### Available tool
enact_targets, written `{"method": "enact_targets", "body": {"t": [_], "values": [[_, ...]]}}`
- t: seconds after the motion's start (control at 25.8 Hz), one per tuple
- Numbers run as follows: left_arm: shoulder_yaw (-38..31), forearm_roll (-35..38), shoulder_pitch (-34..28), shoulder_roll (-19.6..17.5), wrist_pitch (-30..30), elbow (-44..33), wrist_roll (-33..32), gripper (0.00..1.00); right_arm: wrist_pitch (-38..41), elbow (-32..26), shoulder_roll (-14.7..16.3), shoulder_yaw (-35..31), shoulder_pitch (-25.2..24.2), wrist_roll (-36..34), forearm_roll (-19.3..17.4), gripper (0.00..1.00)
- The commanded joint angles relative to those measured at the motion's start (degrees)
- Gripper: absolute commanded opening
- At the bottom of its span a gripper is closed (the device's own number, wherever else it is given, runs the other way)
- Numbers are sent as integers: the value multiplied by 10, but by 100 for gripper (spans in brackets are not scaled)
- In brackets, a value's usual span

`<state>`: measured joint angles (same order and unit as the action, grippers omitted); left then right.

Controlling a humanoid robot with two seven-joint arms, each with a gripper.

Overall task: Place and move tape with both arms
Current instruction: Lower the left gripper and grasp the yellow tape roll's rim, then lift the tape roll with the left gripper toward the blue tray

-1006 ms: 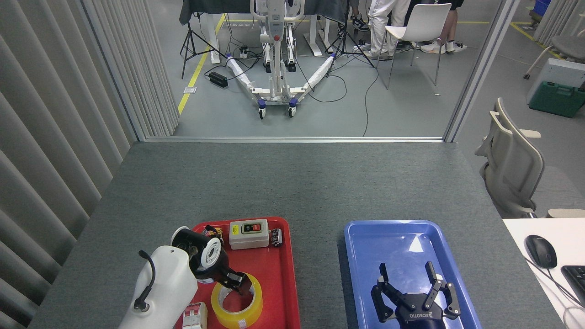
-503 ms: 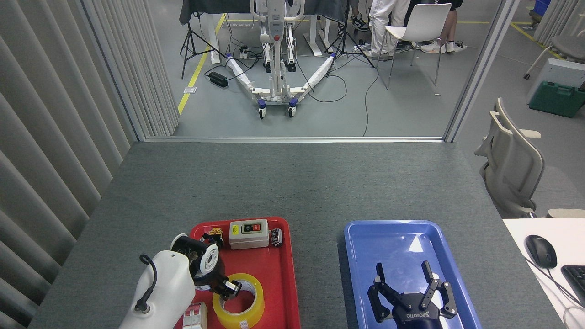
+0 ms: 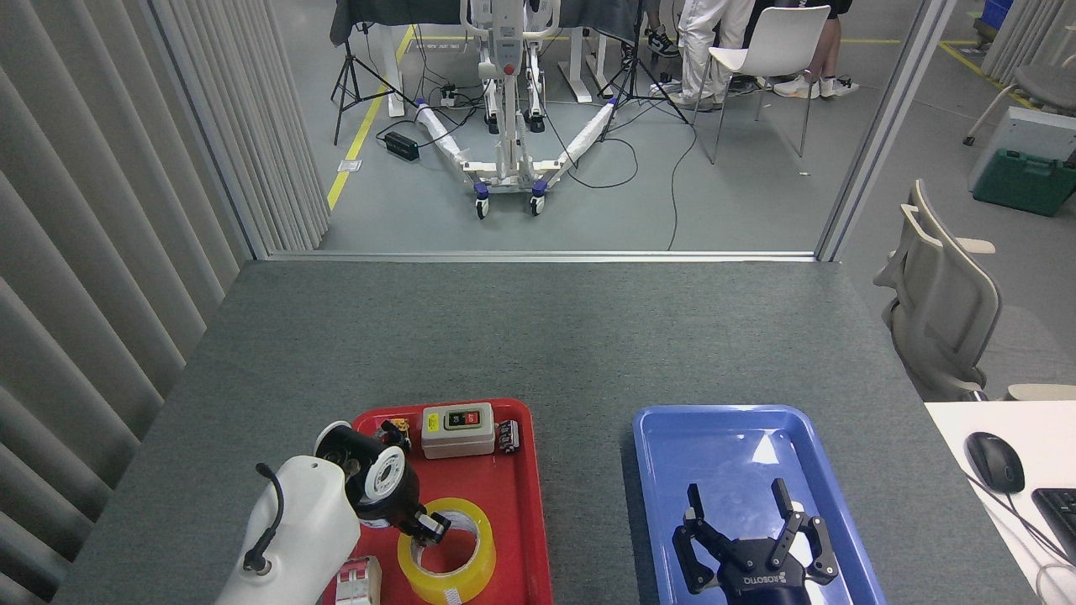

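Note:
The tape point(image 3: 450, 570), a yellow roll with a white core, lies in the near part of the red tray point(image 3: 504, 504). My left gripper point(image 3: 430, 527) reaches down from the left arm onto the roll's far-left rim. One dark finger point(image 3: 435, 526) sits inside the core and the jaws pinch the roll's wall; the rest of the fingers are hidden by the wrist. My right gripper point(image 3: 740, 517) hovers over the near end of the blue tray point(image 3: 723, 437), fingers spread and holding nothing.
A grey switch box point(image 3: 456, 429) and small parts point(image 3: 508, 436) sit at the red tray's far end. A white part point(image 3: 358, 580) lies at its near-left corner. A mouse point(image 3: 994, 460) and keyboard point(image 3: 1061, 512) rest on the white desk at right.
The left gripper closed on the roll's rim, and the tape shifted slightly right and away with it. The right gripper drifted a little left and nearer.

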<state>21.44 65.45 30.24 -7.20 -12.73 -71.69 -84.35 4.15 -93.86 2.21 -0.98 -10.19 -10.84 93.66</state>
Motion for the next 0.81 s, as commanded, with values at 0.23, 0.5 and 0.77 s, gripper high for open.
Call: {"method": "enact_targets", "body": {"t": [0.23, 0.5, 0.77], "values": [[-28, -204, 1, -2, -123, -41, 0, 0, 4, -4, 3, 0, -1, -1, 6, 100], [-65, -448, 0, 15, -303, -5, 2, 0, 5, -4, 4, 0, -10, -2, 6, 100], [-68, -603, 1, 23, -323, 47, 33, 0, 49, -11, 7, -7, -26, -5, 6, 100]]}}
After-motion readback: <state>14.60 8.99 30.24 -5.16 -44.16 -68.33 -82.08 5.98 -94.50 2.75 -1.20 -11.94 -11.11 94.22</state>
